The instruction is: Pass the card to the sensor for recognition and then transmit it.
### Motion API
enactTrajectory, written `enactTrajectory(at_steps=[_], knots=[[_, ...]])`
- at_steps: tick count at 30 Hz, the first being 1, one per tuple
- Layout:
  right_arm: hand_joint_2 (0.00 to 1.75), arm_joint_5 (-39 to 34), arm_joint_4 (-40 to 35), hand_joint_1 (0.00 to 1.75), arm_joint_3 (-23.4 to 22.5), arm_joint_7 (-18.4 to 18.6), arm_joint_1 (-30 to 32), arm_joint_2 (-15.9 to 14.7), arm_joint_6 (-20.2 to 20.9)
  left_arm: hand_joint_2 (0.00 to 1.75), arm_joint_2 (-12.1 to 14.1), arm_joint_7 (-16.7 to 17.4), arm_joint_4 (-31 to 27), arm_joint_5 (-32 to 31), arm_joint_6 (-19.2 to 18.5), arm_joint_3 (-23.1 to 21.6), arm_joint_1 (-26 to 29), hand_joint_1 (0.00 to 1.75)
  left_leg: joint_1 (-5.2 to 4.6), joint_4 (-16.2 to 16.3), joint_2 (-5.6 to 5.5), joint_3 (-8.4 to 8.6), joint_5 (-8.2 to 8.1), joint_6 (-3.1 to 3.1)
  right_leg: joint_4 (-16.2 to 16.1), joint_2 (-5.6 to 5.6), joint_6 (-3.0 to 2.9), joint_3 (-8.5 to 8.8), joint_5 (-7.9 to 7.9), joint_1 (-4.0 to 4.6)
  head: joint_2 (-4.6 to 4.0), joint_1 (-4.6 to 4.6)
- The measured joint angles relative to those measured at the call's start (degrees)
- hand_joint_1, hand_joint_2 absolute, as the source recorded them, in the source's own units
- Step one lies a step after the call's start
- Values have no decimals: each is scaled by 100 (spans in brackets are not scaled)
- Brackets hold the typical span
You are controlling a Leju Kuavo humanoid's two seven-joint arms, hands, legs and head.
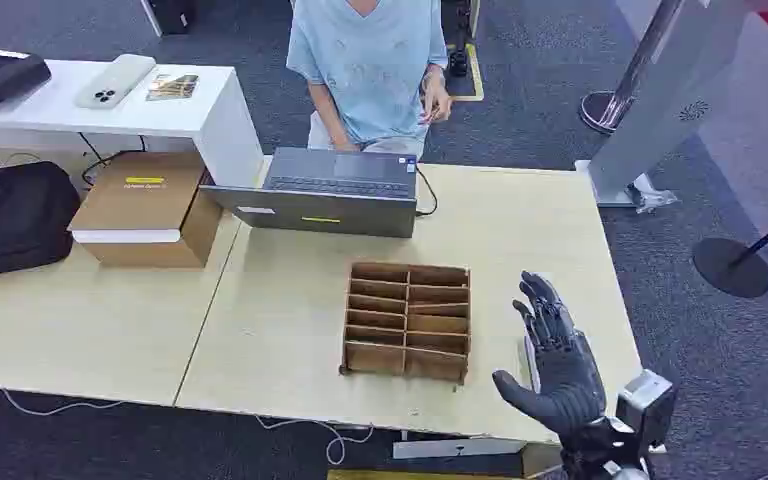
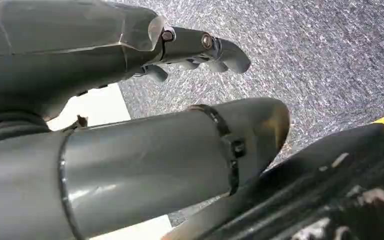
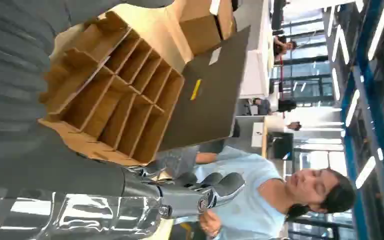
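Observation:
My right hand (image 1: 555, 355) hovers flat over the table's front right corner, just right of the cardboard divider box (image 1: 407, 320), fingers spread and holding nothing. A thin white edge (image 1: 530, 358), perhaps the sensor's, peeks out under its left side; I cannot tell whether the hand touches it. In the right wrist view the fingers (image 3: 200, 192) stretch out past the box (image 3: 115, 100). My left hand (image 2: 200, 47) hangs over grey carpet with nothing in it, fingers loosely bent. A grey-white stand (image 1: 665, 95) with a round dotted patch rises beyond the table's far right corner.
A grey laptop (image 1: 335, 190) stands at the far edge of the wooden table (image 1: 290, 300), with a person in a light blue shirt (image 1: 370, 65) behind it. A brown carton (image 1: 145, 205) and a black bag (image 1: 10, 215) lie at the left. Barrier posts (image 1: 735, 260) stand at the right.

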Motion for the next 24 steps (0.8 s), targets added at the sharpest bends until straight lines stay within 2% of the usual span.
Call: enactTrajectory(at_steps=[2,4,7,9,11,14,18,24], knots=[[175,94,0,0,73,-38,-131,-55,-46,0,0,0,0,0,-2,0,0,0,0,0,1,0,2,2,0,0,0,0,1,0,0,0],[175,327,7,0,182,-94,-312,-157,-257,0,0,-5,0,-2,-4,-4,0,0,0,0,5,1,2,2,0,5,2,0,3,0,0,0],[175,1405,7,0,328,-74,-653,-265,-1195,0,0,-48,0,0,-4,-9,0,0,-1,0,6,1,5,-2,1,7,2,1,7,0,0,2],[175,2433,11,0,463,185,-930,-319,-1968,0,-2,-83,0,-2,6,-22,2,0,-1,1,10,2,6,-3,2,12,-2,0,10,-1,0,0],[175,3294,35,0,608,396,-1229,-394,-2570,0,-2,-105,0,-2,7,-68,2,0,0,1,10,3,7,-4,2,14,-2,0,11,0,0,0],[175,4460,176,0,846,764,-1795,-540,-3246,0,0,-109,0,0,-11,-170,1,0,0,1,12,4,11,-8,4,19,-4,-1,16,0,0,2],[175,5699,648,0,1200,1258,-2729,-663,-3677,0,2,-118,0,0,-46,-330,-4,0,0,1,16,5,16,-11,7,29,-7,-3,23,0,0,0],[175,6341,1874,0,1756,1742,-4434,-652,-3600,0,11,-116,0,-2,-101,-538,-50,0,1,1,16,-4,37,-11,15,28,-11,-10,38,0,0,0]])
